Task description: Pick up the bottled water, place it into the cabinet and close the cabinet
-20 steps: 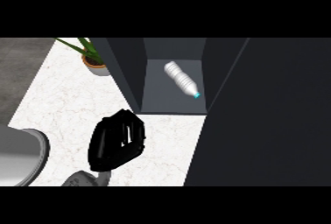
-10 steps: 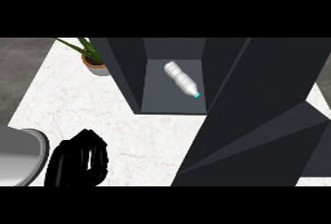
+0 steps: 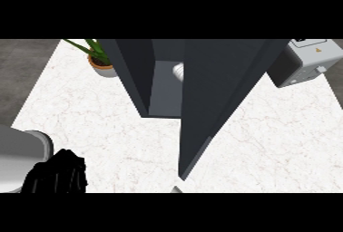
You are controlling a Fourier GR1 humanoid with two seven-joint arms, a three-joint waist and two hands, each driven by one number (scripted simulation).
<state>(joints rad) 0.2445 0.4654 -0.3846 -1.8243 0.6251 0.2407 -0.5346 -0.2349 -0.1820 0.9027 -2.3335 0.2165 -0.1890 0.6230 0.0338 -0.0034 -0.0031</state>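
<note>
At seven o'clock, nearest the lower edge, the left hand (image 3: 57, 176) is being shown over the worktop (image 3: 94, 122); its black fingers are being kept curled into a clenched shape, and nothing is being gripped by them. Just to its left, at eight o'clock, a grey rounded object (image 3: 20, 156) is being cut off by the frame edge, and what it is cannot be told. The right hand is not being shown anywhere.

Through the centre, the dark cabinet door (image 3: 214, 99) is being seen edge-on, its lower corner reaching down toward six o'clock, and most of the cabinet (image 3: 134, 68) opening is being covered by it. Only a narrow strip of the grey interior is being left visible between the door and the cabinet's left wall.

Within that strip, at twelve o'clock, a small pale part of the bottle (image 3: 178, 71) is being glimpsed inside the cabinet; the rest of it is being hidden by the door.

Farther off, at eleven o'clock, a potted plant (image 3: 100, 63) is being seen standing just beside the cabinet's left wall. At two o'clock, a grey appliance (image 3: 301, 61) is being seen on the worktop beside the cabinet.
</note>
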